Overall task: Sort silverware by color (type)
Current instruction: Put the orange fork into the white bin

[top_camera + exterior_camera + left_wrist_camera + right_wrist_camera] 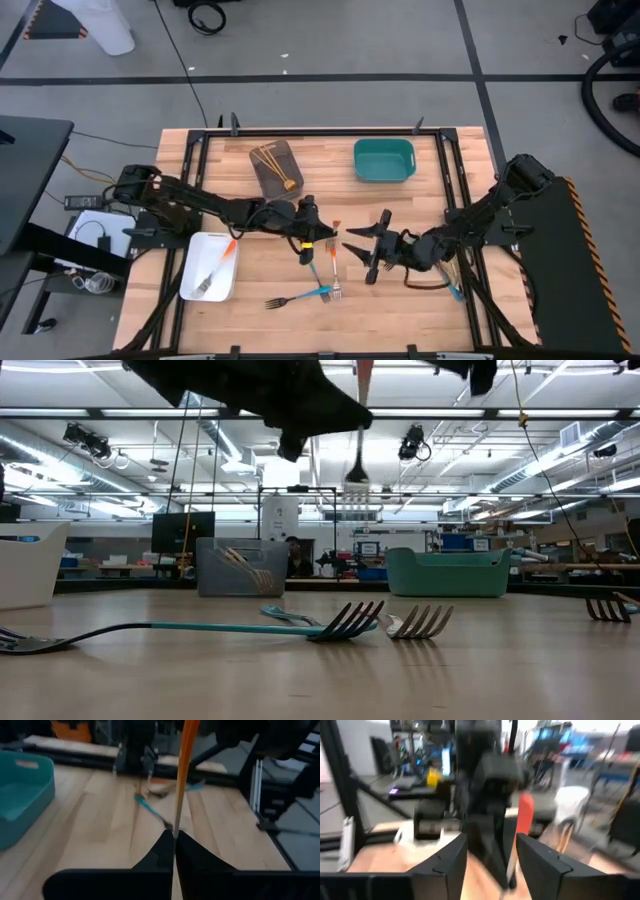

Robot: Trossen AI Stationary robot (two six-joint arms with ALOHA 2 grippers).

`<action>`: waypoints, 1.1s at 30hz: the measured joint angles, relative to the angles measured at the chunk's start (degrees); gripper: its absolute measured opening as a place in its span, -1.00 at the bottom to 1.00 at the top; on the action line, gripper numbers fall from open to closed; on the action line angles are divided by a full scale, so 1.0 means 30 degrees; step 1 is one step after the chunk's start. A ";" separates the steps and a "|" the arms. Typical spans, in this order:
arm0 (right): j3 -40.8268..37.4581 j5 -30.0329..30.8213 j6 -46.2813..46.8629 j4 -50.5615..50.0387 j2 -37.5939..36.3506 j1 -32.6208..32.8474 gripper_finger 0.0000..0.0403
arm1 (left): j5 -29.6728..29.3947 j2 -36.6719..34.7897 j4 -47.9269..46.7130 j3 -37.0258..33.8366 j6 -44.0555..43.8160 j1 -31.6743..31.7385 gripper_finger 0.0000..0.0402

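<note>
Worktop [260, 280], wood, dark-framed: we record the grey tray [277, 167] of gold forks [272, 160] and the teal tray [384, 161] along the far edge, the white tray [209, 266] with one orange-handled fork [214, 268] near the left edge, open boards between. Left gripper [309, 246], arm reaching in from the left, jaws clenched on an orange fork [186, 760] held aloft mid-worktop. Right gripper [372, 247], just opposite, jaws released, holding nothing. Blue-handled forks [300, 298] lie on the boards below both; further forks [452, 285] lie under the right arm.
</note>
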 joint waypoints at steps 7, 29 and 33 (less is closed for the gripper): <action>0.0000 -0.1578 0.5188 -0.4471 0.0000 -0.0338 0.01 | 0.0080 -0.1941 -0.4890 0.0000 -0.1778 -0.0480 -0.95; -0.0007 -0.1524 0.6392 -0.5750 0.0007 0.0325 -0.01 | 0.0426 -0.9233 -1.9750 0.0007 -1.0422 -0.2612 -0.94; -0.0007 -0.1443 0.6379 -0.5814 0.0007 0.0293 -0.01 | 0.1167 -1.0412 -2.2697 0.0000 -1.1879 -0.3179 -0.94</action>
